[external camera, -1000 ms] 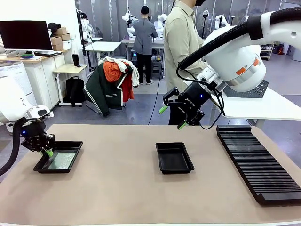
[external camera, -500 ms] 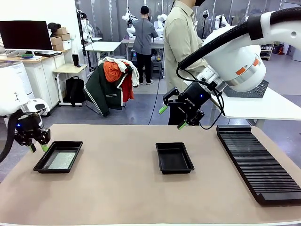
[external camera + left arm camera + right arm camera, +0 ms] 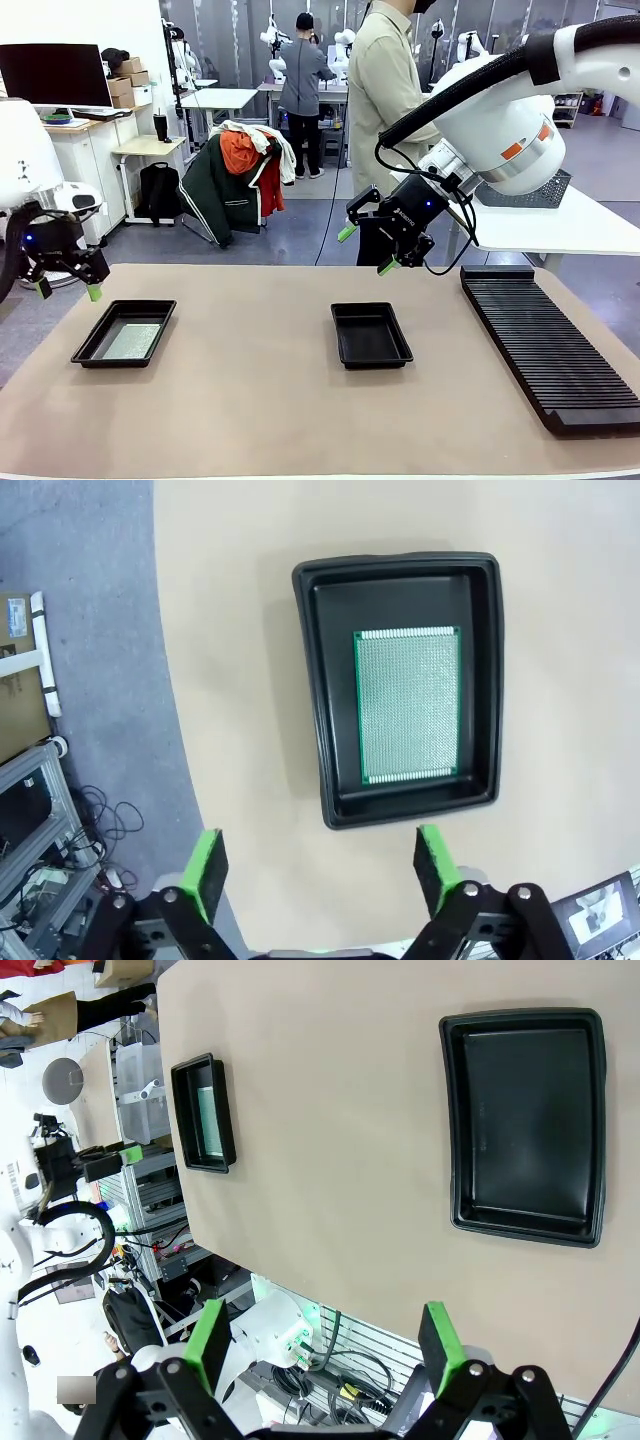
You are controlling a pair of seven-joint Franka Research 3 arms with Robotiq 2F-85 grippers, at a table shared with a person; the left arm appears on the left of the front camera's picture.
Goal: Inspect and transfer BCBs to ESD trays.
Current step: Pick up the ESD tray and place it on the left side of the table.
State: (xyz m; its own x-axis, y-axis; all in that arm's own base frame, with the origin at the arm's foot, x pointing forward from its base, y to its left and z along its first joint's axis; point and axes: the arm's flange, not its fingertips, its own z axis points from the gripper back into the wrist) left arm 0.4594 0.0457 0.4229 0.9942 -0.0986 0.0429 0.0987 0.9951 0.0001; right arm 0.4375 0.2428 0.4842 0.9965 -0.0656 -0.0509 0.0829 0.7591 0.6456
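Gaping wide and empty, left gripper (image 3: 67,290) and right gripper (image 3: 366,250) hang near the beige lab table (image 3: 250,400).

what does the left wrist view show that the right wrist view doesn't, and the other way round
Left wrist view: the BCB close up, its fine dotted grid plain to see, lying flat on the floor of the left tray, beyond the open left end effector.
Right wrist view: the middle tray, bare inside, beyond the open right end effector.
Both: the left tray with the green board in it, resting on the tan table.
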